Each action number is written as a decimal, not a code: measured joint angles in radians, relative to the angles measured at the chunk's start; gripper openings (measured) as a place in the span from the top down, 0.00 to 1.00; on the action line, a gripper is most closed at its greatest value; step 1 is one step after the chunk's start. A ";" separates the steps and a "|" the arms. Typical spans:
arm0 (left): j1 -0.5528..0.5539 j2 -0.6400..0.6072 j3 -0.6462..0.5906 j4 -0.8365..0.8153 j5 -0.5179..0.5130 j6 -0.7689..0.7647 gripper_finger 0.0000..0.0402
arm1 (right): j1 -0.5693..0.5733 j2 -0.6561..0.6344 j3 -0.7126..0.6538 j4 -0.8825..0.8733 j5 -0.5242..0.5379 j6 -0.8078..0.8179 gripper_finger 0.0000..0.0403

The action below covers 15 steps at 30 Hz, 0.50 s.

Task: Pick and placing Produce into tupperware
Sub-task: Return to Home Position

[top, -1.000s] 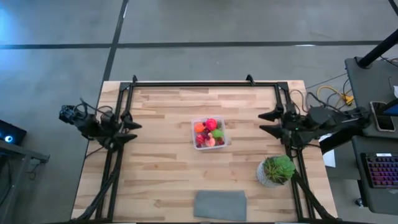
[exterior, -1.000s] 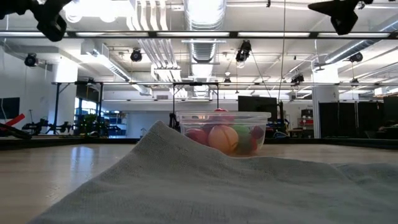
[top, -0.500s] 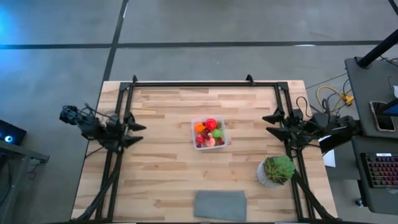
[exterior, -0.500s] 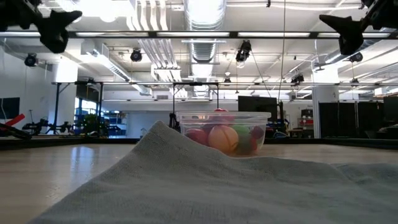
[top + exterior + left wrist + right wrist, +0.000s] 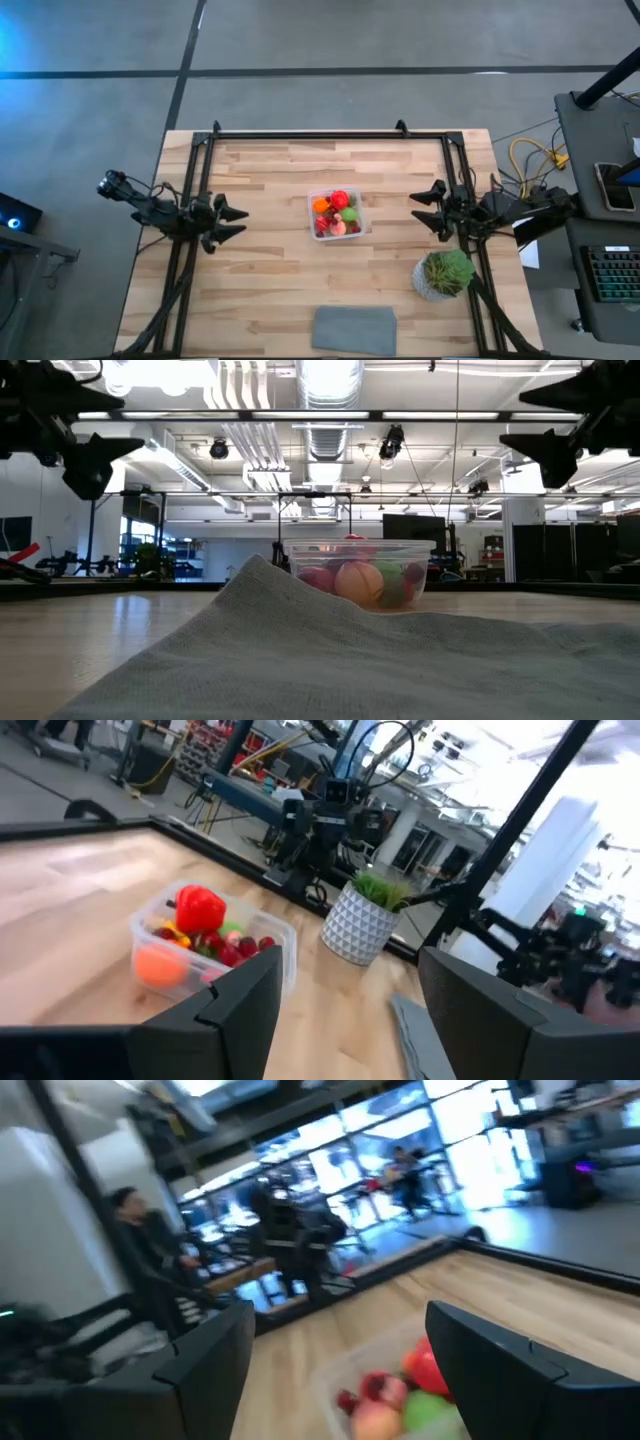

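1. The left tool (image 5: 238, 222) hovers over the left side of the table (image 5: 260, 170), well apart from the tupperware (image 5: 311, 214). Its fingers are about half open and hold nothing. Its arm reaches in level from the left, with the tips aimed at the tub.
2. The clear tupperware stands mid-table between both tools, with the produce (image 5: 338, 213) piled inside: red, orange, green and pink pieces.
3. The right tool (image 5: 416, 210) hangs near the right edge, equally far from the tub. It is released and empty, its arm is level, and a potted plant (image 5: 445, 273) stands nearby.
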 joint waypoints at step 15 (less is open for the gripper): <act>0.002 0.024 -0.025 0.026 -0.014 0.009 0.45 | 0.000 0.001 -0.042 0.067 -0.061 0.011 0.28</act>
